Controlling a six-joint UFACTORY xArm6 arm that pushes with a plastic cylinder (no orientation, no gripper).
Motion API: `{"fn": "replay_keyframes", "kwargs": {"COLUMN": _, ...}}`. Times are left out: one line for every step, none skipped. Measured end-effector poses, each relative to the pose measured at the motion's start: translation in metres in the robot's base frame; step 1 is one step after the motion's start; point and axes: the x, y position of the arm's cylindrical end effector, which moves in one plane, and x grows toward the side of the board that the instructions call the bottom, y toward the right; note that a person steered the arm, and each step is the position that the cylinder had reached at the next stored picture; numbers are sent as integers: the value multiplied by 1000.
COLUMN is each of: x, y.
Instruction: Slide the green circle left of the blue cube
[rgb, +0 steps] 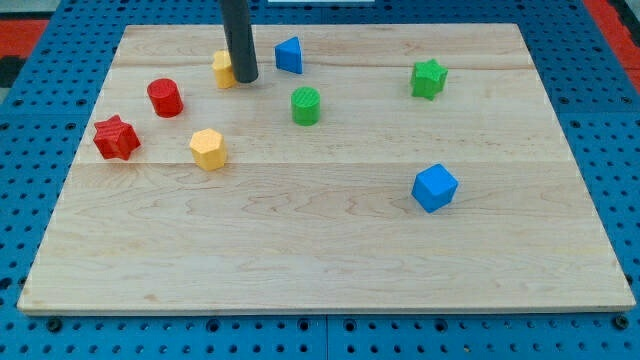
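The green circle (306, 105) stands on the wooden board, above the middle and a little left. The blue cube (434, 188) sits lower and toward the view's right, well apart from it. My tip (245, 77) comes down from the view's top, up and to the left of the green circle with a gap between them. The tip is right beside a yellow block (223, 69), which the rod partly hides; I cannot tell its shape.
A blue triangle-like block (289, 55) is just right of the rod. A green star (428, 78) is at the upper right. A red cylinder (165, 98), a red star (116, 138) and a yellow hexagon (208, 149) are at the left.
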Motion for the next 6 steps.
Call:
{"fn": "replay_keyframes", "kwargs": {"x": -30, "y": 4}}
{"fn": "replay_keyframes", "kwargs": {"x": -60, "y": 9}}
{"fn": "replay_keyframes", "kwargs": {"x": -64, "y": 67}}
{"fn": "replay_keyframes", "kwargs": {"x": -3, "y": 91}}
{"fn": "replay_keyframes", "kwargs": {"x": 64, "y": 86}}
{"fn": "replay_keyframes", "kwargs": {"x": 14, "y": 123}}
